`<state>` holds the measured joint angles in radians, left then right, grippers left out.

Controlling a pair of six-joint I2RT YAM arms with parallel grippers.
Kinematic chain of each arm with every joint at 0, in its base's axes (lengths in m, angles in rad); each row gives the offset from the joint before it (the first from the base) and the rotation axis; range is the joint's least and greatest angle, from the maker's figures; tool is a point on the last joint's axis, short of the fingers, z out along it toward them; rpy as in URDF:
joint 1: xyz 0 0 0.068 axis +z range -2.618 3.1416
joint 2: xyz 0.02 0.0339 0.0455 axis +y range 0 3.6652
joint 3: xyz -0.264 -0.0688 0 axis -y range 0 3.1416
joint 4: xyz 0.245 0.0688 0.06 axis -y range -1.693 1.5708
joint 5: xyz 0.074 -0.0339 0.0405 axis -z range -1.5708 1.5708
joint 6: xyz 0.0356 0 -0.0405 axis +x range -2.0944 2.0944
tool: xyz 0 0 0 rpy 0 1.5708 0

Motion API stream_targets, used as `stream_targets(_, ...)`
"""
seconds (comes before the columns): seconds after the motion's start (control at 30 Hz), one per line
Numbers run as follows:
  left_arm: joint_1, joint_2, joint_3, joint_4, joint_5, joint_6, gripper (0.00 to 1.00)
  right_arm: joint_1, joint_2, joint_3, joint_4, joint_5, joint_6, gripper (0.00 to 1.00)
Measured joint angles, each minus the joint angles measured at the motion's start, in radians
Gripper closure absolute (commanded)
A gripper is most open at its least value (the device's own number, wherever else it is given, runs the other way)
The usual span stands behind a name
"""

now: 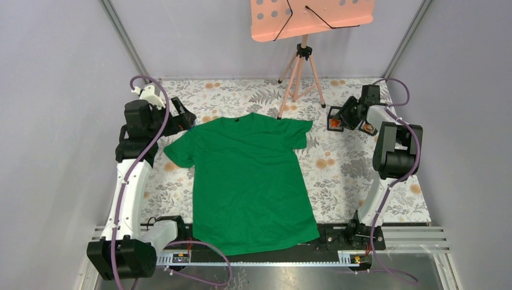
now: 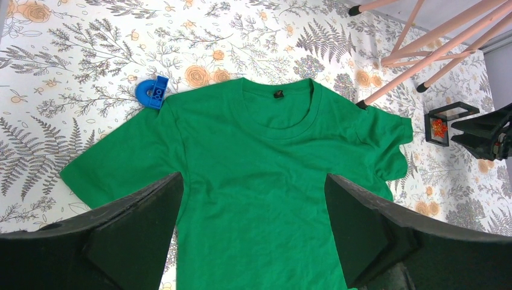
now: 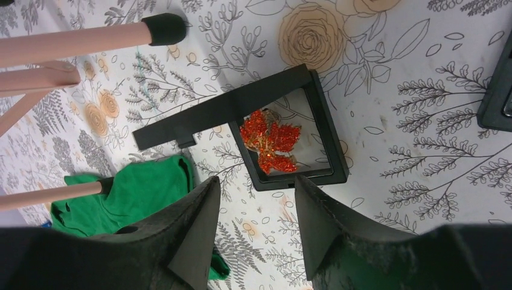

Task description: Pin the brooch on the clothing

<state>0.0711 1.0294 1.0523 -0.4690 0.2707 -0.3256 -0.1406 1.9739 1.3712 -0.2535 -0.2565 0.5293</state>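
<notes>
The clothing, a bright green T-shirt, lies flat on the floral cloth with its neck at the far side; it also shows in the left wrist view. The brooch, a glittery red-orange leaf, rests inside an open black display case to the right of the shirt. My right gripper hovers just short of the case, jaws apart, nothing between them. My left gripper stands wide open near the shirt's left shoulder, empty.
A pink music stand's tripod stands behind the shirt, one foot touching its right shoulder. A blue plastic piece lies at the shirt's left shoulder. Another black object sits right of the case.
</notes>
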Motion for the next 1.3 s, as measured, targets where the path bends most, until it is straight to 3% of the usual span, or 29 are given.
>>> stream_targets(0.3,0.004,0.0,0.0,0.0,0.004,0.0,0.06,-0.002,0.038,0.01,0.012,0.002,0.038,0.52)
stream_targets(1.03,0.012,0.0,0.0,0.0,0.014,0.0,0.05,-0.003,0.078,0.049,-0.026,0.076,0.126,0.54)
stream_targets(1.3,0.017,0.005,0.0,0.0,0.016,0.0,0.06,-0.003,0.107,0.066,-0.023,0.083,0.166,0.59)
